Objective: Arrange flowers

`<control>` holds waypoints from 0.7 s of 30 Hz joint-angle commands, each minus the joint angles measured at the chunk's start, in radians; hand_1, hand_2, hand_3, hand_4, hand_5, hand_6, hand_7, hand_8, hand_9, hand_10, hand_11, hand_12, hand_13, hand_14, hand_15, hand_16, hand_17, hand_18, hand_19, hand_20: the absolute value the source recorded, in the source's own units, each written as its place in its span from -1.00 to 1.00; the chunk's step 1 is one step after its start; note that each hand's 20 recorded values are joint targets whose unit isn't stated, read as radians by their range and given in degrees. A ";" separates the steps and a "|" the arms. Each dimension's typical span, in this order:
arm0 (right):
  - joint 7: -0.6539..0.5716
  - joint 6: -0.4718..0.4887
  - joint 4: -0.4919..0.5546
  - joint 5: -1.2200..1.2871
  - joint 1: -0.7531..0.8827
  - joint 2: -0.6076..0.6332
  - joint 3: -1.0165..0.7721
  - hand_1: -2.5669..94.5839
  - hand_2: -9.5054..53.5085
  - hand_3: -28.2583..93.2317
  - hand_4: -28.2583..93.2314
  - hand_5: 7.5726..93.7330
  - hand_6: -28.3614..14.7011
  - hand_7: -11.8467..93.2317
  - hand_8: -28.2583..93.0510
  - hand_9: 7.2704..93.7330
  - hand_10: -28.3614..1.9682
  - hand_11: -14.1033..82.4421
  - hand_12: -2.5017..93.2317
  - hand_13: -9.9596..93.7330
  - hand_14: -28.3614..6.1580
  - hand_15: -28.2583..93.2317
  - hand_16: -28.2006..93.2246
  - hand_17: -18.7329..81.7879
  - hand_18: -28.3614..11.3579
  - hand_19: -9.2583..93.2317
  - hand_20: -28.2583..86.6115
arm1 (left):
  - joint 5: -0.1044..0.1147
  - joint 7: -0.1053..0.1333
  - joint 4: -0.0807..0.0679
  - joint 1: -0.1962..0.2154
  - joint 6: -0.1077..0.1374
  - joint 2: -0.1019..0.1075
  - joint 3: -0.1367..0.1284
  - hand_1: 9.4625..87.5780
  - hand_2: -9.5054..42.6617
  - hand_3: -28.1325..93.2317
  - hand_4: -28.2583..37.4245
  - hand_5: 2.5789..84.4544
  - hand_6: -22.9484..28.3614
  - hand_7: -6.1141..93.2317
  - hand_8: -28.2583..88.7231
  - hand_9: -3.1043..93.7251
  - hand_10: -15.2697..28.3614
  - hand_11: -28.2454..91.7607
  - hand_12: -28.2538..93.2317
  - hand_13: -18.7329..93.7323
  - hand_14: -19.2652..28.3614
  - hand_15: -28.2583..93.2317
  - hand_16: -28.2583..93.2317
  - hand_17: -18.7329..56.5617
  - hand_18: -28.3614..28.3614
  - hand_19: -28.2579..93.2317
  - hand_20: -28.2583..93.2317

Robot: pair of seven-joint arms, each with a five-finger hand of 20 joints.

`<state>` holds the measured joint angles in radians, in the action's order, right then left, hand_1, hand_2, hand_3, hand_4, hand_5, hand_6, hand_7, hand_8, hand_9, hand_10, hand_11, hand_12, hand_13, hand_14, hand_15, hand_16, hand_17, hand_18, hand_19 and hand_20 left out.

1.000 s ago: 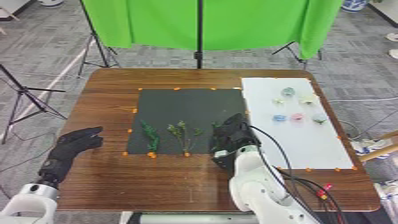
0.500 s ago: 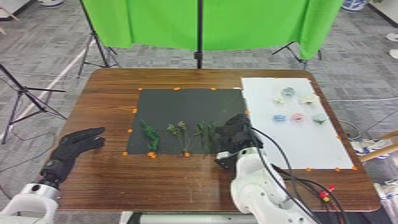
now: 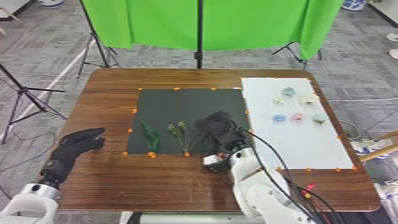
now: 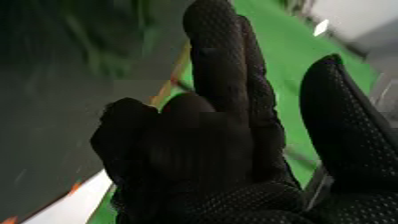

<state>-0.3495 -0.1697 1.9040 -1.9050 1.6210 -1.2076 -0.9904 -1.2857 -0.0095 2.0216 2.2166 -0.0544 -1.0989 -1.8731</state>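
mat (image 3: 173, 104): charcoal | sheet (image 3: 306, 147): white | table (image 3: 160, 185): brown, wood-grained | backdrop (image 3: 151, 25): green | flower (image 3: 297, 118): pink | sprig (image 3: 151, 136): green

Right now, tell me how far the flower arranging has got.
Green sprigs lie side by side on the dark mat, so laying out stems looks at least partly done. The right hand is over the mat's right part; whether it holds anything, I can't tell. Adding the flower heads seems left: they lie on the white sheet.
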 commanded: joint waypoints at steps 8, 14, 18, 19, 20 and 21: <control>-0.066 0.023 -0.022 -0.056 0.022 0.011 -0.015 -0.40 -0.49 0.56 -0.73 0.51 0.22 -0.33 -0.67 0.71 -0.07 -0.45 -0.62 1.00 0.51 0.54 -0.09 0.60 -0.49 1.00 0.57 | -0.006 -0.008 -0.002 0.007 -0.011 -0.009 -0.002 -0.39 -0.59 0.50 -0.61 0.07 0.10 -0.61 -0.61 0.03 0.37 -0.14 -0.31 -0.01 0.61 -0.08 -0.51 -0.39 0.57 -0.07 -0.06; -0.078 -0.002 -0.019 -0.041 0.034 0.014 -0.034 -0.41 -0.50 0.56 -0.72 0.54 0.22 -0.33 -0.68 0.74 -0.04 -0.44 -0.61 1.00 0.50 0.55 -0.10 0.60 -0.51 1.00 0.58 | -0.006 -0.009 -0.002 0.009 -0.012 -0.011 -0.004 -0.39 -0.59 0.50 -0.61 0.07 0.10 -0.61 -0.61 0.03 0.37 -0.14 -0.31 -0.01 0.61 -0.08 -0.51 -0.39 0.57 -0.07 -0.05; -0.086 -0.009 -0.013 -0.038 0.036 0.018 -0.043 -0.42 -0.51 0.55 -0.72 0.55 0.22 -0.34 -0.68 0.75 -0.07 -0.44 -0.61 1.00 0.50 0.55 -0.10 0.60 -0.51 1.00 0.58 | -0.006 -0.006 -0.002 0.009 -0.011 -0.012 -0.004 -0.39 -0.59 0.50 -0.61 0.07 0.10 -0.61 -0.61 0.03 0.37 -0.13 -0.31 -0.02 0.62 -0.08 -0.51 -0.39 0.57 -0.07 -0.05; -0.089 -0.013 -0.014 -0.044 0.036 0.017 -0.043 -0.42 -0.51 0.55 -0.72 0.55 0.22 -0.34 -0.67 0.75 -0.06 -0.44 -0.61 1.00 0.50 0.55 -0.10 0.60 -0.51 1.00 0.58 | -0.006 -0.008 -0.002 0.007 -0.011 -0.011 -0.003 -0.39 -0.59 0.50 -0.61 0.07 0.10 -0.61 -0.61 0.03 0.37 -0.13 -0.31 -0.02 0.62 -0.08 -0.51 -0.39 0.57 -0.07 -0.05; -0.087 -0.012 -0.012 -0.041 0.037 0.018 -0.044 -0.42 -0.51 0.55 -0.71 0.55 0.22 -0.34 -0.67 0.75 -0.06 -0.44 -0.61 1.00 0.50 0.55 -0.10 0.60 -0.51 1.00 0.58 | -0.006 -0.008 0.001 0.012 -0.011 -0.014 -0.006 -0.39 -0.58 0.50 -0.61 0.07 0.10 -0.61 -0.61 0.03 0.37 -0.13 -0.31 -0.02 0.61 -0.08 -0.51 -0.39 0.57 -0.07 -0.05; -0.090 -0.014 -0.013 -0.039 0.037 0.018 -0.045 -0.42 -0.51 0.55 -0.71 0.55 0.21 -0.34 -0.67 0.75 -0.07 -0.44 -0.61 1.00 0.50 0.55 -0.10 0.60 -0.52 1.00 0.58 | -0.006 -0.008 -0.001 0.010 -0.012 -0.012 -0.003 -0.39 -0.59 0.50 -0.61 0.07 0.10 -0.61 -0.61 0.03 0.37 -0.13 -0.31 -0.02 0.61 -0.08 -0.51 -0.39 0.57 -0.07 -0.05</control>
<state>-0.4258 -0.1618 1.8873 -1.9460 1.6409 -1.2005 -1.0231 -1.2862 -0.0099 2.0214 2.2166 -0.0553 -1.1015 -1.8746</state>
